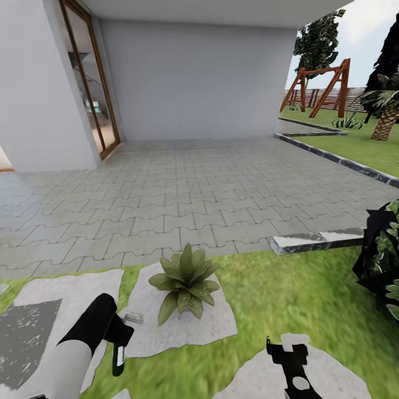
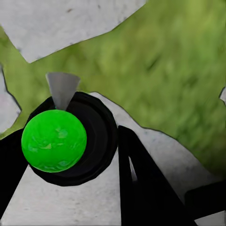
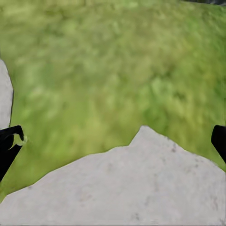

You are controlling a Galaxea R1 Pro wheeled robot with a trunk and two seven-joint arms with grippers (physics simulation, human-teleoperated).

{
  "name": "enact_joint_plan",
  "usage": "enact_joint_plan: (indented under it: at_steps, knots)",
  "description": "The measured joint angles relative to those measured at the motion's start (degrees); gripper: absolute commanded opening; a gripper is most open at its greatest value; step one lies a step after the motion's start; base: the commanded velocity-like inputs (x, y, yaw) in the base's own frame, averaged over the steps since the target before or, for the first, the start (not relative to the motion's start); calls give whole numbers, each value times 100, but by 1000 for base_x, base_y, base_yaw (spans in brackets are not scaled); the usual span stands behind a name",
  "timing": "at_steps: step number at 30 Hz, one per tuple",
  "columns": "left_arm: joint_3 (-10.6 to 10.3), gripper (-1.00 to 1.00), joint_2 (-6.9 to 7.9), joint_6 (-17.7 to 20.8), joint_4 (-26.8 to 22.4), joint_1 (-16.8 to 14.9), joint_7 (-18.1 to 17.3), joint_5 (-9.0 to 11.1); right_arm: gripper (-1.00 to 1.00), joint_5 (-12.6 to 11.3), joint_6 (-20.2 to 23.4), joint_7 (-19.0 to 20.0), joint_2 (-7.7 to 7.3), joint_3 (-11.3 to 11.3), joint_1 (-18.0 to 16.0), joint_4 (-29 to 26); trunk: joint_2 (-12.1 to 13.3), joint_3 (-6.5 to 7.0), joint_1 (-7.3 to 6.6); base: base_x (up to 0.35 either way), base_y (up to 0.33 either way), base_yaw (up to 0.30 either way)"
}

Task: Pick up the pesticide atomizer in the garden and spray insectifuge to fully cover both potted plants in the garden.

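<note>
From the head, one potted plant (image 1: 185, 281) sits on a grey stepping stone (image 1: 216, 324) in the lawn (image 1: 299, 299). A small bottle (image 1: 133, 317) is between the left gripper's fingers. I cannot tell if that gripper is spread or closed. The right gripper (image 1: 288, 352) hangs over grass.

The left wrist shows a bright green ball (image 2: 54, 140) in a black ring above stone.

The right wrist shows fingers (image 3: 9, 143) spread wide, holding nothing, over grass and stone.
</note>
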Motion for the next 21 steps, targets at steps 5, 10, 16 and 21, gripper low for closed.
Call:
enact_joint_plan:
  at_steps: [5, 10, 16, 21]
  knots:
    - [-10, -100, -8, -11, 3, -1, -18, 16, 100, 6, 3, 0, -8, -6, 3, 209, 0, 9, 2, 44, 84, -211]
    - [-155, -100, -26, -25, 7, 0, -62, 34, 100, 10, 0, -1, -14, -11, 3, 263, 0, 25, 2, 3, 5, -251]
    - [-721, -100, 62, -33, -29, -3, -952, 32, 100, 6, 3, -2, -24, -7, 3, 269, 0, 45, 2, 0, 0, -254]
    - [-906, -100, 421, -69, -81, -10, -1353, -11, 100, 5, 1, -2, -26, -6, 2, 263, 0, 61, 2, 0, 0, -235]
